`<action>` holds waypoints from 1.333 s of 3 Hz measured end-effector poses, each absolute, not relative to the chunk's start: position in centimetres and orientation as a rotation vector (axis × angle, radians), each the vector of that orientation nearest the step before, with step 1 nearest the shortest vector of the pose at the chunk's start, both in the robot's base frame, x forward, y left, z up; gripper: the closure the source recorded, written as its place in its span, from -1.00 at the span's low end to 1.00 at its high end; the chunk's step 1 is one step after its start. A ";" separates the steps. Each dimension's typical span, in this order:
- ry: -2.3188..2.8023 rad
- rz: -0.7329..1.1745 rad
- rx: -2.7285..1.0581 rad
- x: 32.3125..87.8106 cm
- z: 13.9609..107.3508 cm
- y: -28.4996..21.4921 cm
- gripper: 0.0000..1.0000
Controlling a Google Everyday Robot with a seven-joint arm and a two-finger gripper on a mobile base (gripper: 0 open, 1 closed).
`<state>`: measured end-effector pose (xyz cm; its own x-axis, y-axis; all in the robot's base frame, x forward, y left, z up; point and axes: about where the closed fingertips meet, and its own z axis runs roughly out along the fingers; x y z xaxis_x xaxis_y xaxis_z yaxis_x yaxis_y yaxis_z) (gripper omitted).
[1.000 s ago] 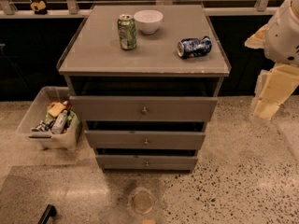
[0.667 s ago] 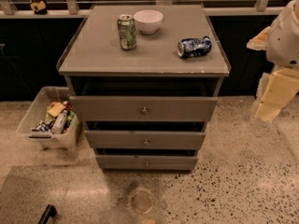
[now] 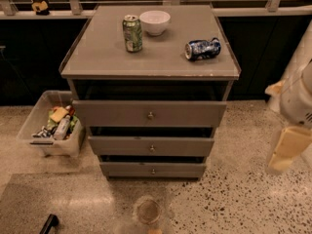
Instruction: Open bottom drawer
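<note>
Grey-brown bottom drawer (image 3: 153,169) lowest of 3; gripper (image 3: 286,150) hangs well right.

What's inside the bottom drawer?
Only the bottom drawer front and its knob show. The middle drawer above covers the inside, so its contents are hidden. The gripper hangs off to the right, touching nothing.

Office break area: drink cans (image 3: 132,33), snack bin (image 3: 56,149)

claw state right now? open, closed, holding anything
claw: at the right edge, apart from the bottom drawer; open, holding nothing.
</note>
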<state>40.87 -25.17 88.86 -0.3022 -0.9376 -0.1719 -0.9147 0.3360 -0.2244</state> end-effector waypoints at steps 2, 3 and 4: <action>2.545 0.081 -1.658 40.2 76.4 -29.8 -1.00; 2.545 0.081 -1.658 40.2 76.4 -29.8 -1.00; 2.478 0.184 -1.647 39.1 75.9 -29.7 -1.00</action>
